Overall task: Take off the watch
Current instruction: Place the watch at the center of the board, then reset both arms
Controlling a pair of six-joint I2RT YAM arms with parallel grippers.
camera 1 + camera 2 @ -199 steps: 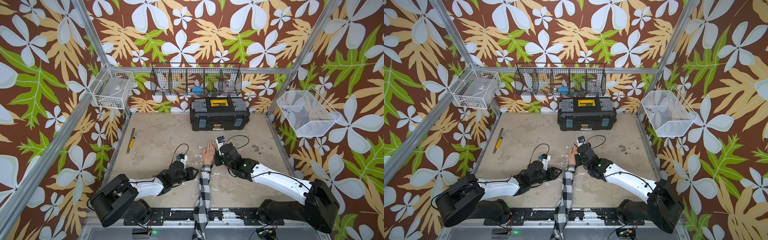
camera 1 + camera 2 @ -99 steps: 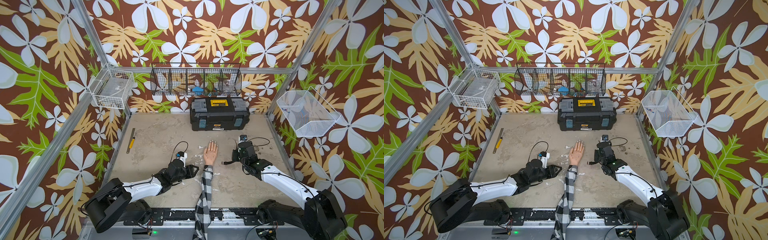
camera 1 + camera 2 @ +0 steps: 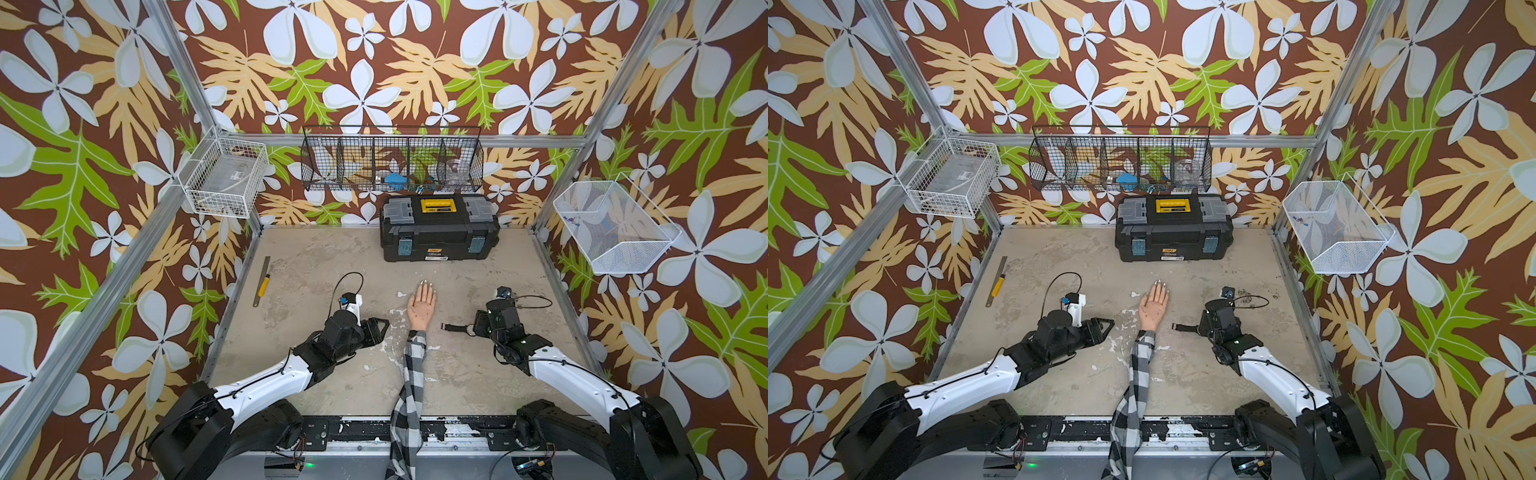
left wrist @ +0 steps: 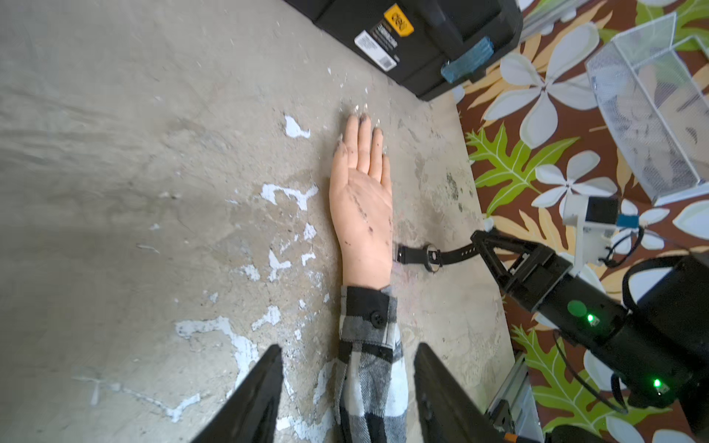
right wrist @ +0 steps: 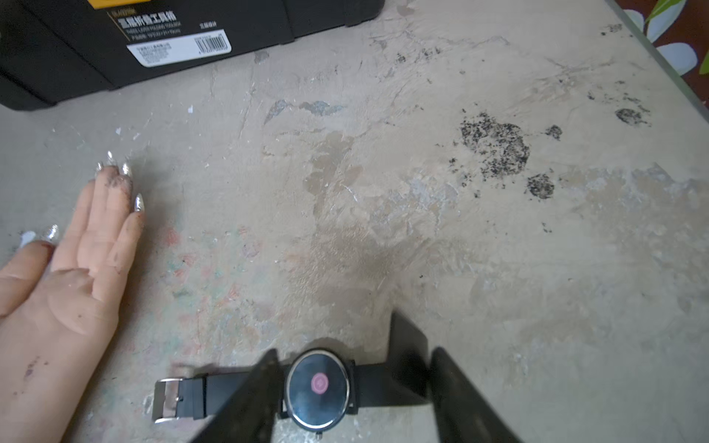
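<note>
In both top views I see the watch (image 3: 456, 328) lying flat on the table (image 3: 332, 257), off the mannequin hand (image 3: 422, 307) and just right of it, with the toolbox (image 3: 438, 232) far behind. Left wrist view: my left gripper (image 4: 348, 346) gapes empty, the checked sleeve (image 4: 370, 364) lying ahead of it. Right wrist view: my right gripper (image 5: 355, 351) stands spread astride the dial, clasping nothing.

Mannequin hand (image 4: 360, 214) palm up, watch (image 4: 431, 255) flat just beside it

black watch (image 5: 326, 402) with a pink dot (image 5: 319, 383) in the middle, black-and-white plaid sleeve (image 3: 413, 382), black toolbox (image 3: 438, 239) with yellow handle (image 3: 438, 205)
</note>
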